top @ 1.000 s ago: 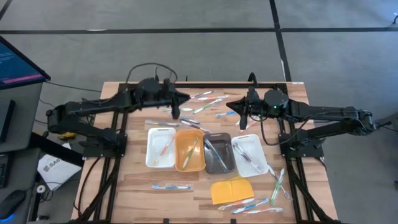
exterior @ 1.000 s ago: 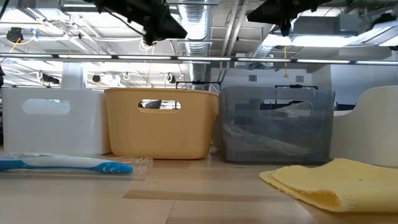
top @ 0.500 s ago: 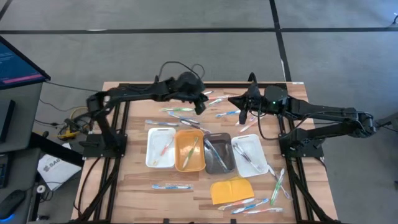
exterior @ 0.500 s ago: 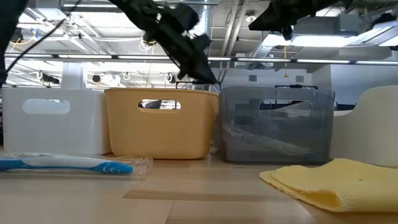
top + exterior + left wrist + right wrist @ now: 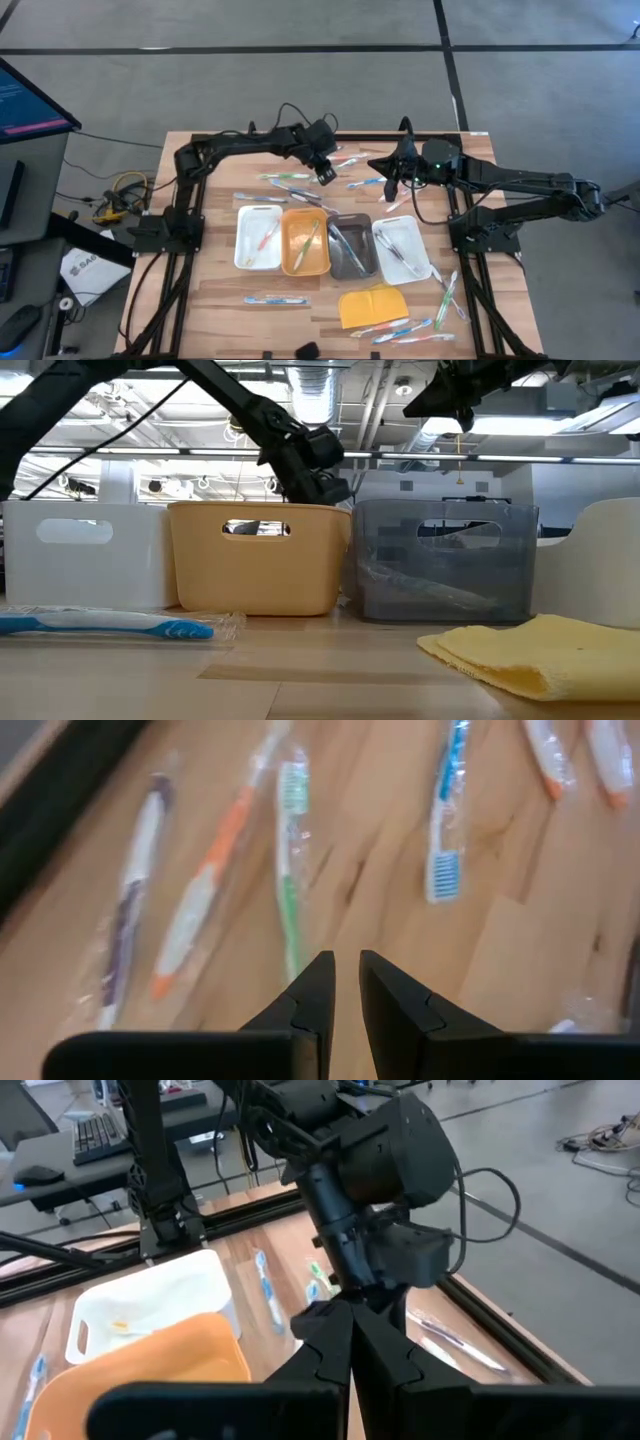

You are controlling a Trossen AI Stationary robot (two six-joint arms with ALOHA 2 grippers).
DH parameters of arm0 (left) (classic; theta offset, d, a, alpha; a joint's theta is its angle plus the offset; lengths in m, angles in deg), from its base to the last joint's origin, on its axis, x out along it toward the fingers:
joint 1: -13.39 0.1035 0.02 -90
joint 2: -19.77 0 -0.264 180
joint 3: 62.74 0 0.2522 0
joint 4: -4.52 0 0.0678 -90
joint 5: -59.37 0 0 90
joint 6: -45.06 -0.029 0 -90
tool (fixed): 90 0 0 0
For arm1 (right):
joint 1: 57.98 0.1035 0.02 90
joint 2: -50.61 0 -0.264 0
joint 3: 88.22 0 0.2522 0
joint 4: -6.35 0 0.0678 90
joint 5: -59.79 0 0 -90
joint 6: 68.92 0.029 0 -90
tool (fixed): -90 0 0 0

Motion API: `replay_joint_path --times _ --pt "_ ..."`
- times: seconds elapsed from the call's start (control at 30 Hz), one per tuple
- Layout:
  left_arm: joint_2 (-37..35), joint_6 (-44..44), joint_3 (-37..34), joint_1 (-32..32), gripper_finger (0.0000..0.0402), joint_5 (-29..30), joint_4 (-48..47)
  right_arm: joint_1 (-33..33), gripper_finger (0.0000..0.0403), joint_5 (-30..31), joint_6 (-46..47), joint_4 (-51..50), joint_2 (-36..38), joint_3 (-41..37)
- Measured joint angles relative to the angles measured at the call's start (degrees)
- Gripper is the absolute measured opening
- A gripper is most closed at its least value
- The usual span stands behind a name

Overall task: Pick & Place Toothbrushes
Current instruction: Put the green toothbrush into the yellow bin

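Note:
Several wrapped toothbrushes (image 5: 300, 182) lie flat on the far half of the table, and more lie in the trays and near the front edge (image 5: 275, 299). My left gripper (image 5: 326, 178) points steeply down over the far group. Its fingers (image 5: 318, 982) stand a narrow gap apart with nothing between them, just above bare wood beside a green toothbrush (image 5: 290, 870); an orange one (image 5: 200, 900) and a blue one (image 5: 445, 820) lie close by. My right gripper (image 5: 388, 178) hangs shut in the air to the right of it, and its shut tips (image 5: 350, 1315) hold nothing.
Side by side across the table's middle stand a white tray (image 5: 243, 240), an orange tray (image 5: 290, 245), a grey tray (image 5: 362, 262) and a second white tray (image 5: 385, 225). A yellow pad (image 5: 373, 305) lies near the front edge. A monitor and a desk stand beyond the table's left edge.
My left arm has swung from the table's far left toward its middle and has come down. Its gripper has tipped from nearly level to steeply downward over the far toothbrushes. The gap between its fingers shows no change. No toothbrush has moved.

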Motion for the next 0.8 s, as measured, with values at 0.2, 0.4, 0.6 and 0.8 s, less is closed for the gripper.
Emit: replay_joint_path --times 0.2,0.4,0.6,0.8 --pt "1.2 0.75 1.79 -0.1 0.0044 -2.02 -1.38 0.0 0.0001 -0.01 0.2 -0.01 0.0 0.0" --pt "-4.08 -3.11 1.71 -0.4 0.0044 -1.27 -10.31 0.0 0.0001 -0.01 0.17 -1.44 0.0 0.0" --pt "-11.25 -6.01 1.73 0.78 0.0044 -0.85 -15.84 0.0 0.0001 -0.01 -0.02 -2.73 0.0 0.0" --pt "-17.84 -6.34 -2.04 1.68 0.0044 -0.31 -19.81 0.25 0.0001 -0.01 -5.28 -3.86 -0.48 0.0"
